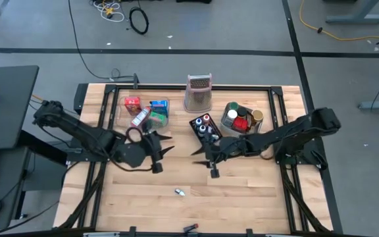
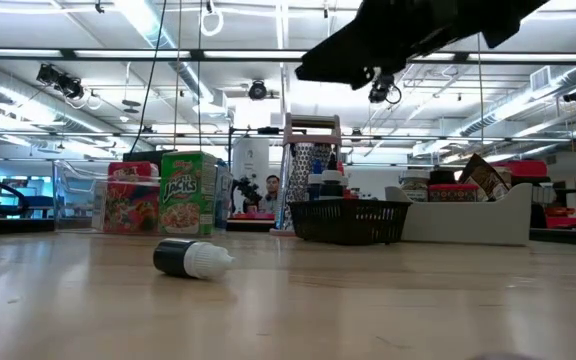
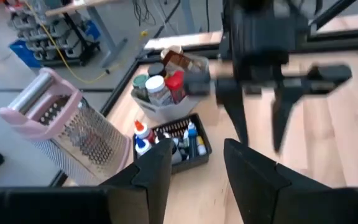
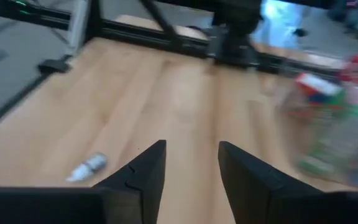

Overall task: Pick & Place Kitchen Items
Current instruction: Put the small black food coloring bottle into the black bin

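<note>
High view: both arms hovering mid-desk, tips facing each other across a gap, nothing between the fingers of either. Left gripper (image 1: 165, 150) parted and empty, left of centre; right gripper (image 1: 199, 155) parted and empty, just right of centre, near the black mesh basket (image 1: 204, 127). Small vial (image 1: 180, 192) lying on its side, alone on bare wood toward the near edge, well apart from everything else; likely the one item not yet sorted, hence both arms free. Seen from low view as dark body with white cap (image 2: 192, 259), tipped over, so a low sideways pinch probably needed. Clear tray (image 1: 125, 112) near the far left holding red and green packets (image 1: 158, 112), grouped by kind. Basket at far centre holding small bottles. Grey bin (image 1: 231, 125) toward far right packed with cans (image 1: 241, 119), upright. Pink-topped grater (image 1: 199, 91) standing at far edge, centre, clear of the work area. Right wrist view: vial (image 4: 87, 166) ahead of own fingers (image 4: 143, 173), not touched.
</note>
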